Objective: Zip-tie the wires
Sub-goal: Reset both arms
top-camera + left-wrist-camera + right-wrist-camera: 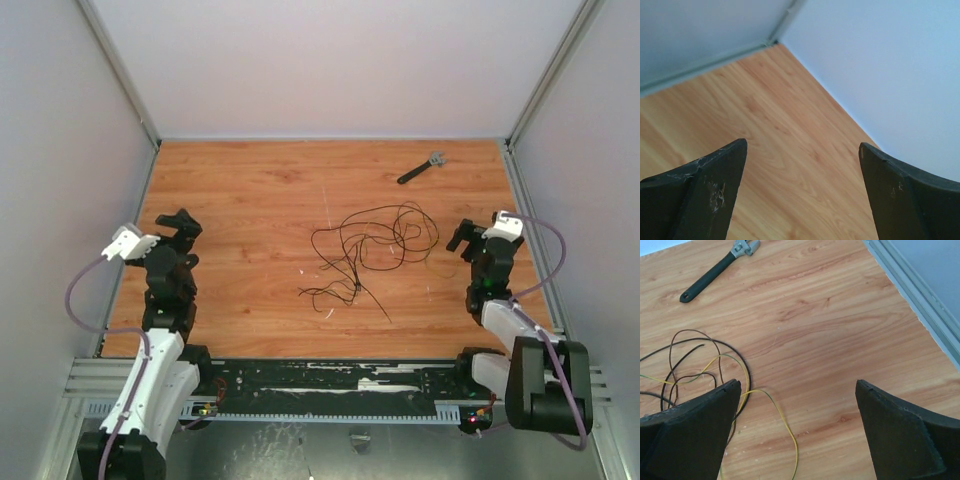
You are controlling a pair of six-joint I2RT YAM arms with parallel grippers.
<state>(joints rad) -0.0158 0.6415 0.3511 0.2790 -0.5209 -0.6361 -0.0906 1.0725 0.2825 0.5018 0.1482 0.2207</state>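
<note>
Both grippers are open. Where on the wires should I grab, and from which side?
Probably take the wires where the strands pinch together at the near end of the tangle, coming straight down with the right gripper. They lie flat on the table, and the wide loops offer only single strands.

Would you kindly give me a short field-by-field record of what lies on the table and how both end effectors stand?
surface: wood-grain table
wires: loose tangle of loops, mid-table, right of centre
zip tie: cannot be told apart from the wires here
wrench: far right, apart from the wires
left end effector: open, empty, near the left wall
right end effector: open, empty, just right of the wires
</note>
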